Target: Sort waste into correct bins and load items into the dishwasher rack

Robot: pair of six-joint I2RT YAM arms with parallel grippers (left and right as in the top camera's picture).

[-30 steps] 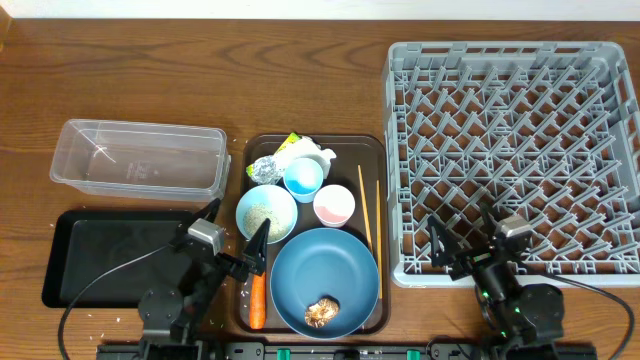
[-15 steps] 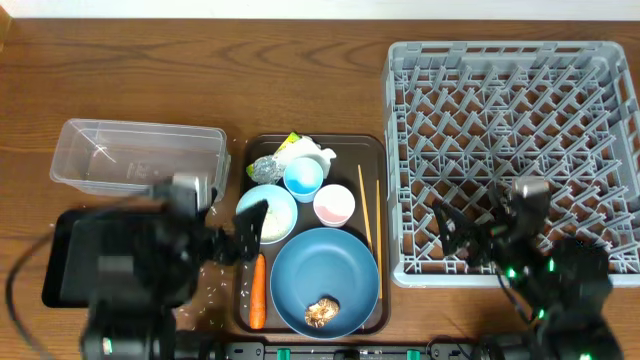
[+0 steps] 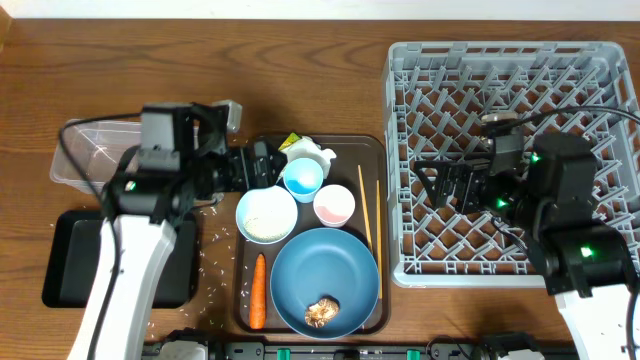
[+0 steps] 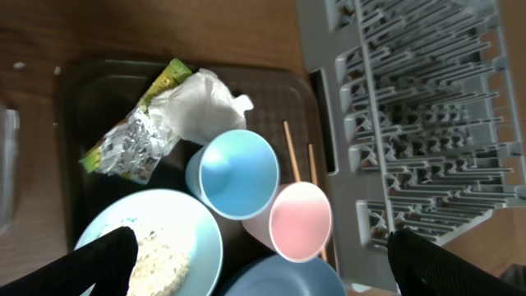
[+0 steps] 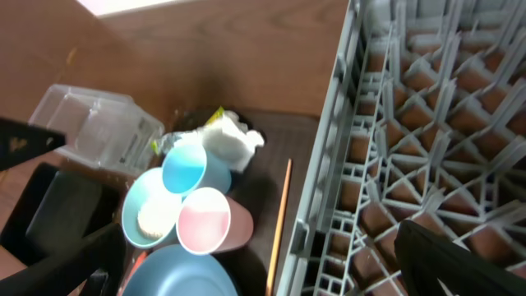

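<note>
Two tools are hanging above the counter with their jaws spread wide, and neither is holding anything; the left tool is poised over the far end of the dark brown serving tray, the right tool over the near-left part of the grey dishwasher rack.

Everything to be sorted is sitting on the serving tray, presumably so both arms can reach it; just beneath the left tool the crumpled foil ball, the yellow-green wrapper and the white paper scrap are lying bunched together. Right beside them the small light-blue cup and the pinkish-white cup are standing upright, touching; the light-blue bowl with rice in it is sitting below the tool, toward the robot.

Further back toward the robot the orange carrot is lying along the tray's left edge, beside the large blue plate carrying the brown food lump; the chopsticks are lying between the cups and the right tool, near the rack.

Behind and to the left of the left tool the clear tub and the black tray are waiting empty; stray rice grains are dotting the counter between them and the serving tray.

My guess is the left tool is lining up on the rubbish, since the bins are on its side, while the right one is staying by the rack for the dishes.
</note>
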